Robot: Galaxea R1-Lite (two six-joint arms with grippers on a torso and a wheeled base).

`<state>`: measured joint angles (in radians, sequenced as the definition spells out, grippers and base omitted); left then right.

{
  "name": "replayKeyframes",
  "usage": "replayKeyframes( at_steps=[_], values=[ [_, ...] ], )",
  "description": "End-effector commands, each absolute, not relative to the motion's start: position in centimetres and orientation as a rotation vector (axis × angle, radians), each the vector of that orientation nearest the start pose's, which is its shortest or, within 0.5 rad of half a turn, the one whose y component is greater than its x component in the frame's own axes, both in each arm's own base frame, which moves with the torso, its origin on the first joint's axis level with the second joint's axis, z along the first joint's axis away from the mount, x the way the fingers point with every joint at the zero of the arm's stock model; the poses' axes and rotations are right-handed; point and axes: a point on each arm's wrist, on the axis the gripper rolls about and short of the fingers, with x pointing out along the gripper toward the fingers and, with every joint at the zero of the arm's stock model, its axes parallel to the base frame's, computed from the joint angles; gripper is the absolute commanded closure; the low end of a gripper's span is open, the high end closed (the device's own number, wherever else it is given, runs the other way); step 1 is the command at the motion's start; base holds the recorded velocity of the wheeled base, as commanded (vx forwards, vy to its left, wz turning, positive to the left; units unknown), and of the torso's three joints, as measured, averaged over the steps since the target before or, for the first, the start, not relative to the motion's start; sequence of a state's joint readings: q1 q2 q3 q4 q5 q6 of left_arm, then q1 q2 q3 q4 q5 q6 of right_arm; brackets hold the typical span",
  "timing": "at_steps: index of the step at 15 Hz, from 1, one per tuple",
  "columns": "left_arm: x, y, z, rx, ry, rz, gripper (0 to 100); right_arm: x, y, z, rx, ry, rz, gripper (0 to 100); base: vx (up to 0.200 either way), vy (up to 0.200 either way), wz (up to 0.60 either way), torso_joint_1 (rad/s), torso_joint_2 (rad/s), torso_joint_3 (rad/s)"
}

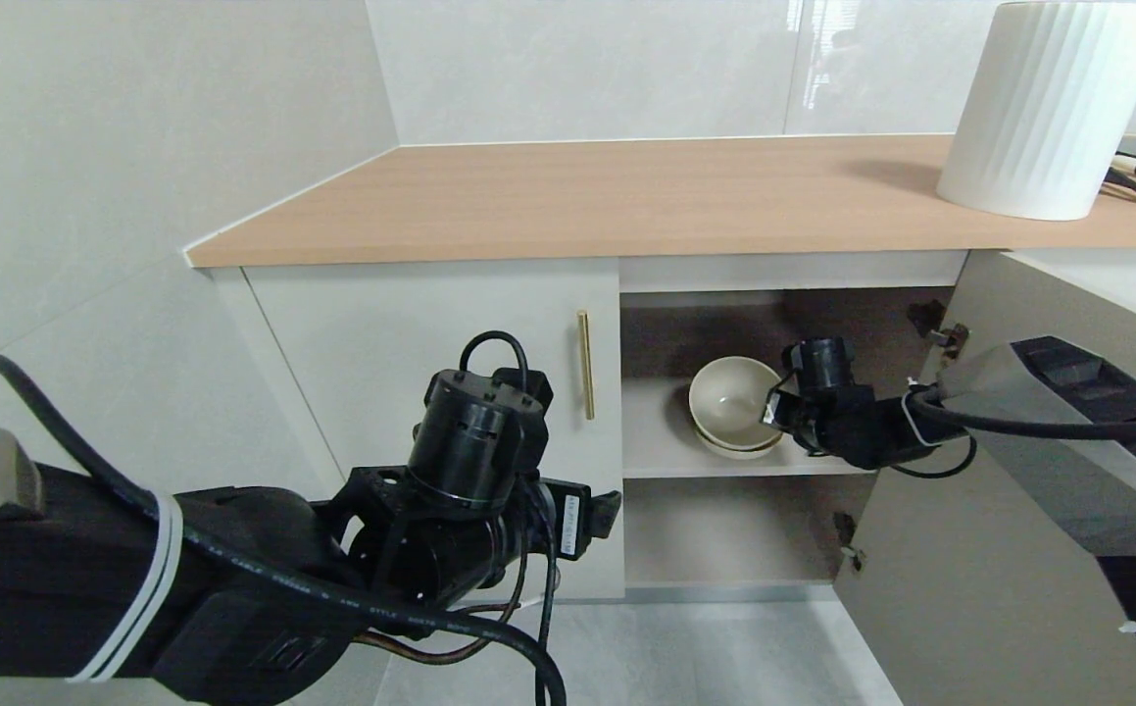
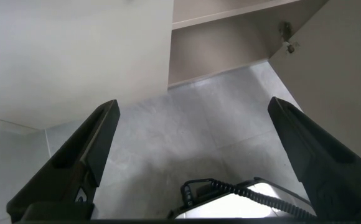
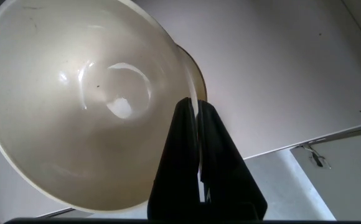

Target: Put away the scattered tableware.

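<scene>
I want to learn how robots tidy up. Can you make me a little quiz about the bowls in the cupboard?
1. True or false: the right gripper is shut on the rim of a bowl.
2. Where is that bowl?
A. On the wooden counter
B. Tilted over a second bowl on the cupboard shelf
C. On the floor
3. Fill in the word: the left gripper holds nothing, and its fingers are ____.

Key: 1 true; 2 B; 3 open.
</scene>
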<state>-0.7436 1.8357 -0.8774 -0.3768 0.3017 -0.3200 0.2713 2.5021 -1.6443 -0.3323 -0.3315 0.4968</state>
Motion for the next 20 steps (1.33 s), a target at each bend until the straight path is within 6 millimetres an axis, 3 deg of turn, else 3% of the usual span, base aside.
replayKeyframes(
  at_steps=[1, 2, 9, 12, 14, 16, 19, 20],
  values=[
    [24.4, -21.5, 13.5, -0.017, 0.566, -0.340, 0, 48.3, 12.7, 4.5, 0.331, 0.475, -0.179, 100, 0.000, 0.000, 0.00, 0.000, 0.00, 0.000],
    [24.4, -21.5, 13.5, -0.018, 0.567, -0.342, 0, 48.3, 12.7, 4.5, 0.328, 0.482, -0.181, 0, 0.000, 0.000, 0.00, 0.000, 0.00, 0.000],
    [24.4, -21.4, 13.6, -0.019, 0.564, -0.339, 0, 48.1, 12.8, 4.7, 0.326, 0.492, -0.174, 0, 0.000, 0.000, 0.00, 0.000, 0.00, 0.000],
    [24.6, -21.2, 13.6, -0.022, 0.562, -0.332, 0, 47.1, 12.9, 6.6, 0.326, 0.518, -0.166, 0, 0.000, 0.000, 0.00, 0.000, 0.00, 0.000],
    [24.9, -20.6, 14.1, -0.039, 0.544, -0.301, 0, 44.7, 13.4, 8.8, 0.323, 0.582, -0.106, 0, 0.000, 0.000, 0.00, 0.000, 0.00, 0.000],
    [24.4, -19.3, 15.4, -0.078, 0.509, -0.271, 0, 40.9, 13.6, 11.1, 0.305, 0.660, -0.044, 0, 0.000, 0.000, 0.00, 0.000, 0.00, 0.000],
    [23.2, -16.1, 17.1, -0.109, 0.467, -0.222, 0, 35.7, 13.3, 15.9, 0.290, 0.672, 0.033, 0, 0.000, 0.000, 0.00, 0.000, 0.00, 0.000],
    [22.1, -14.8, 17.7, -0.115, 0.450, -0.214, 0, 32.7, 12.6, 18.1, 0.280, 0.677, 0.050, 0, 0.000, 0.000, 0.00, 0.000, 0.00, 0.000]
  ],
)
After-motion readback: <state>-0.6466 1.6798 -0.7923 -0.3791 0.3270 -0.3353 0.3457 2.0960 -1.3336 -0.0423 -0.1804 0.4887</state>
